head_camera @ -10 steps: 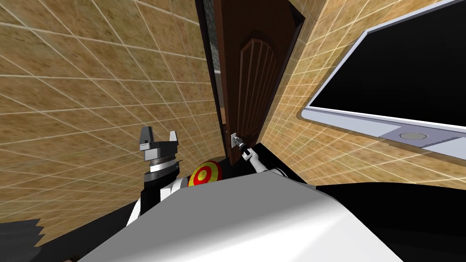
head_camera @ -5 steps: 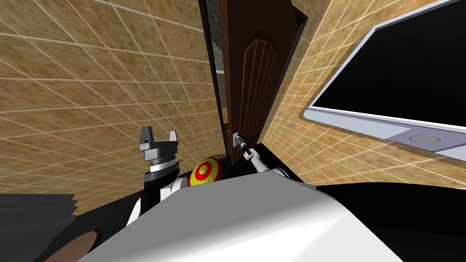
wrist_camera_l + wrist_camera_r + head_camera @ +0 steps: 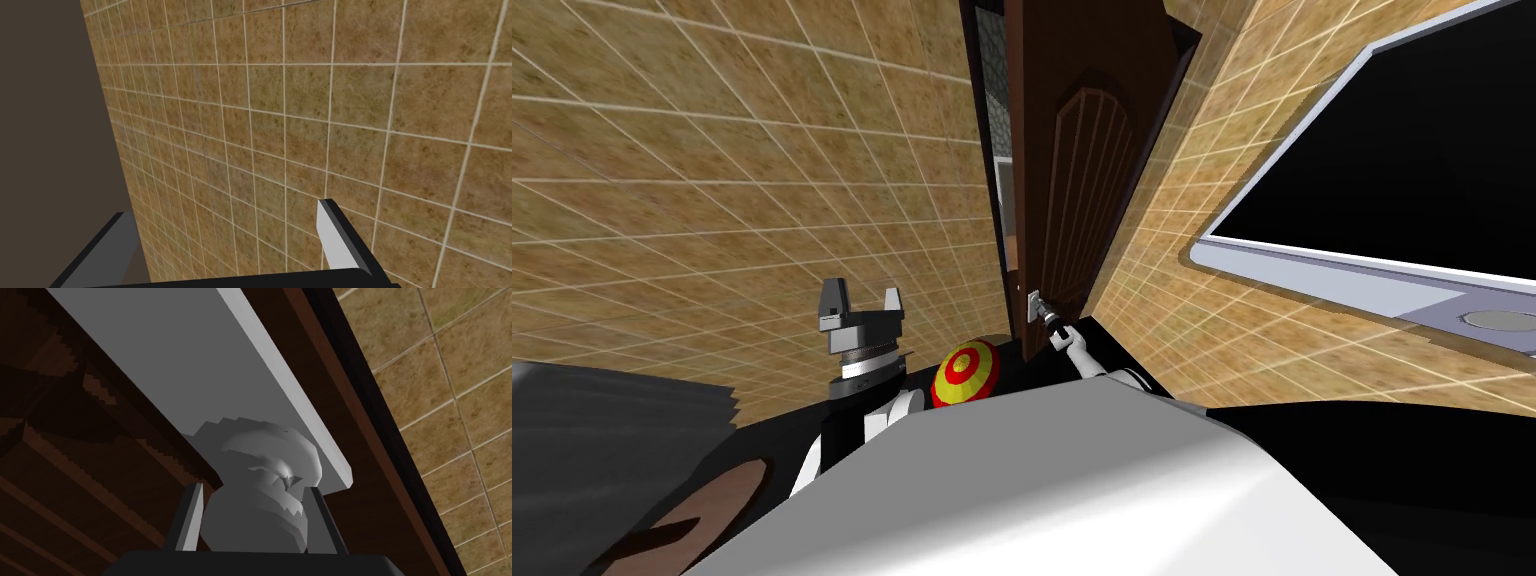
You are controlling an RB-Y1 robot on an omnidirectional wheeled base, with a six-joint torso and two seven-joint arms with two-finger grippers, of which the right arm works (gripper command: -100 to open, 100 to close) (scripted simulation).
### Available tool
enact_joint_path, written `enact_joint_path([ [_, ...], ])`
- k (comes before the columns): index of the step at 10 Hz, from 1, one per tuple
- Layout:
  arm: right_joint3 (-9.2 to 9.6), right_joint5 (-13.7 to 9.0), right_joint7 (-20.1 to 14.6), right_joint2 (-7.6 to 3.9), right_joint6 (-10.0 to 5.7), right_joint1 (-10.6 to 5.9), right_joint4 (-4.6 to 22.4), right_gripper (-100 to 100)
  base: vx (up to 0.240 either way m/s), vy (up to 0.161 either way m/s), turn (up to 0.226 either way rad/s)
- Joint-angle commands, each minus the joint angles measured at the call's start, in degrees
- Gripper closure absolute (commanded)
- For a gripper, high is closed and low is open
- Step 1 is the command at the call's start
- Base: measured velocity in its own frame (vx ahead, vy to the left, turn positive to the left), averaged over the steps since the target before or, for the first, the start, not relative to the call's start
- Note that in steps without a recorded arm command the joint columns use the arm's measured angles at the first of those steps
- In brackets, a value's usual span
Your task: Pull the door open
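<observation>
**Task status: door pull, early phase**

- The right end effector is clamping the grey door knob, with one finger pressing each side of it. The grasp is sitting just below the grey backplate fixed to the door.
- The dark brown door is standing ahead of the robot, slightly to its right. The door knob is sitting near the door's left edge, where the right arm is reaching it.
- In the head view a narrow gap is showing between that edge and the dark door frame, so the door is already standing slightly ajar.
- The left end effector is hanging to the left with its fingers apart and holding nothing. It is well apart from the door and facing the tiled wall.

Judgement: reaching and grasping appear complete, and the pull appears to be under way. The gap is only a slit, so most of the swing is likely remaining. The grip on the rounded door knob will probably need to hold throughout it.
</observation>
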Motion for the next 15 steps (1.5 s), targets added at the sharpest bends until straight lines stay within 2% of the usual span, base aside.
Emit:
enact_joint_path([
  [1,-0.31,-2.0,-2.6,-0.65,-0.07,0.12,-0.3,100,-0.092,-0.047,0.148],
  [4,-0.42,-5.9,-7.3,-1.58,-0.08,0.48,-0.5,100,-0.062,-0.060,0.154],
  [5,-0.42,-5.9,-7.5,-1.58,-0.08,0.48,-0.5,100,-0.034,-0.037,0.059],
  [9,-0.57,-11.2,-13.8,-2.81,-0.10,0.98,-0.8,100,-0.045,-0.042,0.143],
  [10,-0.57,-11.2,-14.2,-2.81,-0.10,0.98,-0.8,100,-0.030,-0.036,0.062],
  [15,-0.77,-18.1,-22.5,-4.31,-0.12,1.62,-1.2,100,-0.043,-0.035,0.155],
])
